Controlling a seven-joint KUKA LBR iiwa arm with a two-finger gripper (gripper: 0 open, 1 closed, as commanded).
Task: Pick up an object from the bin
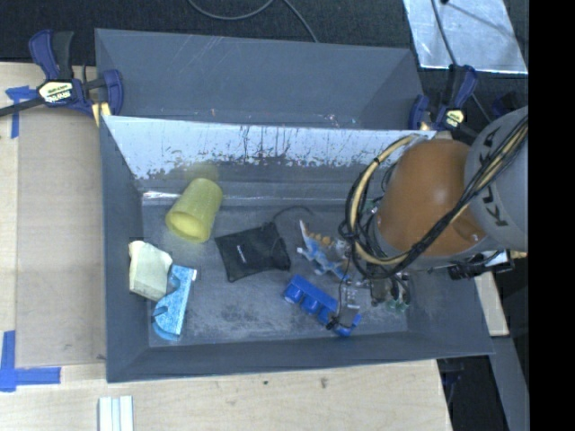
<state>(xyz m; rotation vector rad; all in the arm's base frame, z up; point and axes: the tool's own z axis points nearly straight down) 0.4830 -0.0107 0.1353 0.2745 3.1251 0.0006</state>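
The bin floor (pixel 238 317) lies open along the front between the pale blue piece (pixel 175 302) and the blue toy (pixel 310 296). A black pouch (pixel 254 251) blocks the middle, a yellow cup (pixel 195 209) the back left, the arm (pixel 431 205) the right side.

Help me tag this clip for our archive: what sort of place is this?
Probably a robotics lab's bin-picking test rig: a cabled robot arm reaches into a grey metal bin holding unrelated oddments, such as a yellow cup and a blue plastic piece.
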